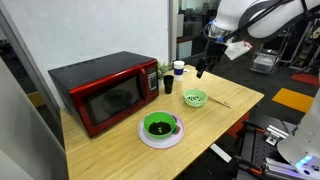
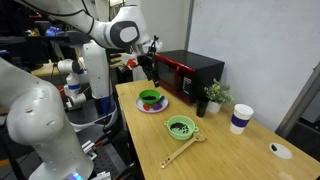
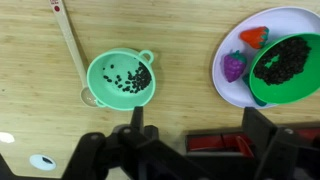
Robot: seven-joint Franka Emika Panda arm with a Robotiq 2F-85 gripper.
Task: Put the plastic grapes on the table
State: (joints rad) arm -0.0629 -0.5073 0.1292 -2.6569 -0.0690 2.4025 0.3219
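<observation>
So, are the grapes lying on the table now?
No, the grapes sit on the plate, right beside the green bowl.

Pale grained wooden table [image 3: 180, 40], glossy red microwave [image 1: 105, 90]

You see two bowls, the small green bowl [image 3: 122, 77] and the bigger green bowl [image 3: 287, 62], plus one plate [image 3: 232, 92], one plastic grapes [image 3: 234, 66] clump, one strawberry [image 3: 253, 36] and one spoon [image 3: 68, 45].
</observation>
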